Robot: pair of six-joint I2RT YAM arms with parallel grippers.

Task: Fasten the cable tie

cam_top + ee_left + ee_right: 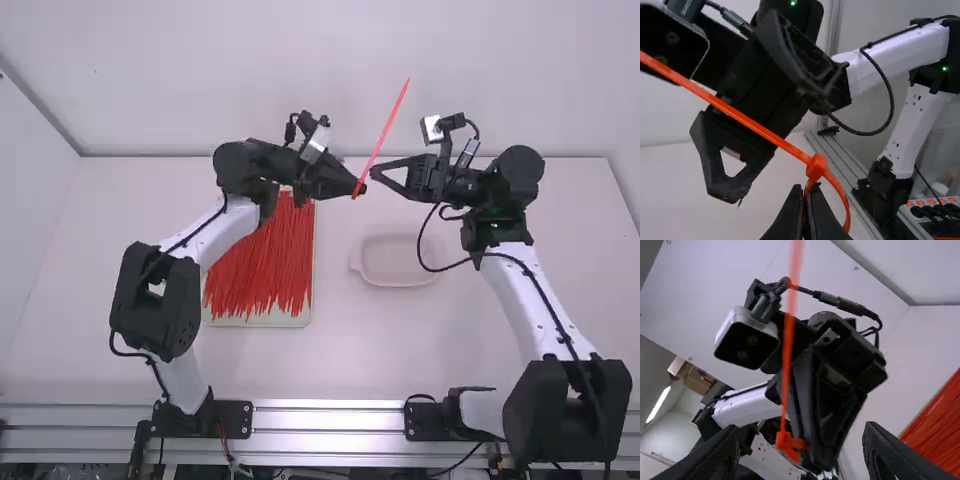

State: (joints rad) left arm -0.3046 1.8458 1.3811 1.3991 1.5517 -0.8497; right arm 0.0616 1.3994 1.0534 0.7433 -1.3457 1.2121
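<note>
**Tail slants up to the far right, with the right gripper nearest it**

We see the left gripper [352,188] pinched shut on the cable tie [385,125], held in the air over the middle of the table [100,200]. In the left wrist view its fingers [790,216] clamp the small loop [844,202] just under the head [816,165], so the strap is already threaded. From the head the free tail [396,104] runs straight, slanting up and away toward the far right. That is the long axis we care about.

The right gripper [376,180] sits just right of the head, its fingers spread wide and holding nothing. From its own wrist view the tail seems to pass between those fingers [715,460], close to the head, though we cannot tell whether either one touches it.

We judge that the next move belongs to the right arm: close on the tie by the head and take it over as the left gripper lets go. A pull across that axis before then could twist the loop out of the left gripper's hold.
</note>
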